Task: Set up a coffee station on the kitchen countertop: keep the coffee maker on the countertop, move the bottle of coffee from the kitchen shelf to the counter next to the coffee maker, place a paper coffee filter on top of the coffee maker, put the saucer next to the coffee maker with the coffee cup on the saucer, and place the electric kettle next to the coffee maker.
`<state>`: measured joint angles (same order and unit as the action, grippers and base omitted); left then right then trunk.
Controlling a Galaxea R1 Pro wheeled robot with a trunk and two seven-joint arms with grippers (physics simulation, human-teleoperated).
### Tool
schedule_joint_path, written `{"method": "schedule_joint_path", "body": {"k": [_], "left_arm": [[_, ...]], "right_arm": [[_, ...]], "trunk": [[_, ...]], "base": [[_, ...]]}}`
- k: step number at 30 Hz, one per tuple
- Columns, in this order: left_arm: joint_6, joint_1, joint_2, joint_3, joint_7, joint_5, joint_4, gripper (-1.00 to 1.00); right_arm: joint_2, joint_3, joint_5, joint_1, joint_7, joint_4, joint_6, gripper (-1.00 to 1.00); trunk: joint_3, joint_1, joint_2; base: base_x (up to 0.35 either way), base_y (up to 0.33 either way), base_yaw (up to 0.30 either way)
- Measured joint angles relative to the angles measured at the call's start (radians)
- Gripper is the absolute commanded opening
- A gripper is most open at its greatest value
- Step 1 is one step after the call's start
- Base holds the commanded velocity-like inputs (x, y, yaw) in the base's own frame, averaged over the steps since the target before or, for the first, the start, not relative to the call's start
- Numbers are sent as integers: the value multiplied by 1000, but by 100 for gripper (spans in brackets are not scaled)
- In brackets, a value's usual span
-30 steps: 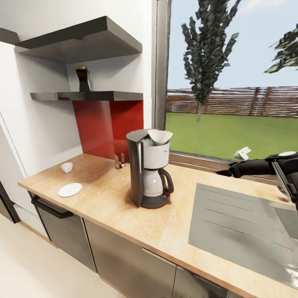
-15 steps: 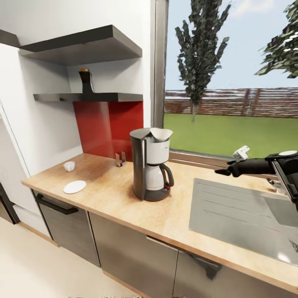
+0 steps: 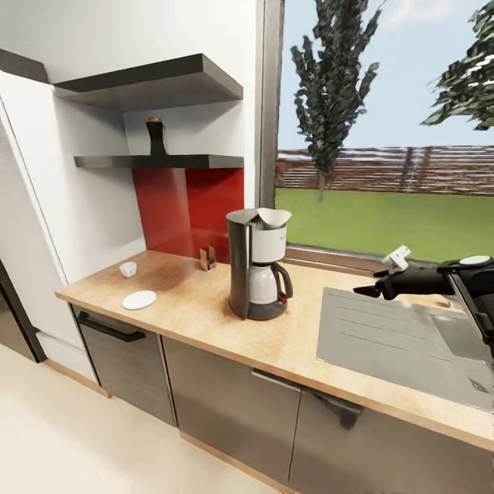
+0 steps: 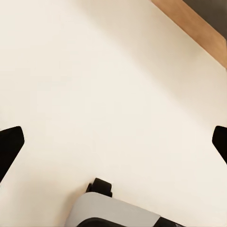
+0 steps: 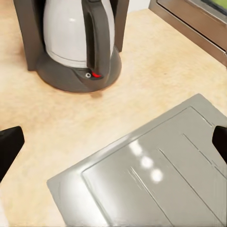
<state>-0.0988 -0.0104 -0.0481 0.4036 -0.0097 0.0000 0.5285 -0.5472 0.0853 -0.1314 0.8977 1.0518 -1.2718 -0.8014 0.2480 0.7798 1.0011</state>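
Head view had drawn back: coffee maker (image 3: 259, 272) on tabletop (image 3: 206, 322), paper coffee filter (image 3: 273, 218) atop; bottle of coffee (image 3: 156, 137) on kitchen shelf (image 3: 158, 161). Saucer (image 3: 139, 300), coffee cup (image 3: 128, 269) apart. Right claw (image 3: 374, 286) spread, empty; bottle likely next.

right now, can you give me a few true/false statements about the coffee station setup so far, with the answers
1. The paper coffee filter sits on top of the coffee maker. True.
2. The coffee cup stands on the saucer. False: the cup stands apart from the saucer, nearer the wall, and the saucer is bare.
3. The bottle of coffee is on the kitchen shelf. True.
4. The bottle of coffee stands beside the coffee maker on the kitchen countertop. False: it has not been brought down from the shelf.
5. The right gripper holds the saucer. False: it hovers over the sink drainboard, jaws open and empty.
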Motion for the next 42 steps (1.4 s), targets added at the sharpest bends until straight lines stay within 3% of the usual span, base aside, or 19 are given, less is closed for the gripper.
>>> {"method": "schedule_joint_path", "body": {"k": [10, 16, 20, 24, 28, 32, 36, 38, 42], "left_arm": [[0, 0, 0, 0, 0, 0, 1, 100], [0, 0, 0, 1, 0, 0, 3, 100], [0, 0, 0, 1, 0, 0, 4, 100], [0, 0, 0, 1, 0, 0, 4, 100], [0, 1, 0, 0, 0, 0, 4, 100], [-1, 1, 0, 0, 0, 0, 4, 100], [0, 0, -1, 0, 0, 0, 4, 100], [-1, 0, -1, 0, 0, 0, 4, 100], [0, 0, -2, 0, 0, 0, 4, 100]], "right_arm": [[0, 1, 0, -16, 69, -6, 6, 100], [1, 3, 0, -97, 122, -88, 10, 100], [0, 1, -1, -198, 139, -112, 62, 100], [-5, -6, -7, -338, 227, -123, 148, 100], [-8, -94, -10, -472, 275, -126, 238, 100], [-8, -141, -14, -559, 286, -123, 289, 100], [-7, -156, -16, -641, 286, -107, 305, 100], [-5, -161, -16, -691, 280, -44, 331, 100], [-4, -162, -17, -709, 280, 3, 397, 100]], "trunk": [[0, 0, 0], [0, 0, 0], [0, 0, 0], [0, 0, 0], [0, 0, 0], [0, 0, 0], [0, 0, 0], [0, 0, 0], [0, 0, 0]], "base": [[-216, 9, 0], [-50, 0, 0], [-8, 0, 0], [-2, 0, 0], [0, 0, 0], [0, 0, 0], [0, 0, 0], [0, 0, 0], [0, 0, 0]]}}
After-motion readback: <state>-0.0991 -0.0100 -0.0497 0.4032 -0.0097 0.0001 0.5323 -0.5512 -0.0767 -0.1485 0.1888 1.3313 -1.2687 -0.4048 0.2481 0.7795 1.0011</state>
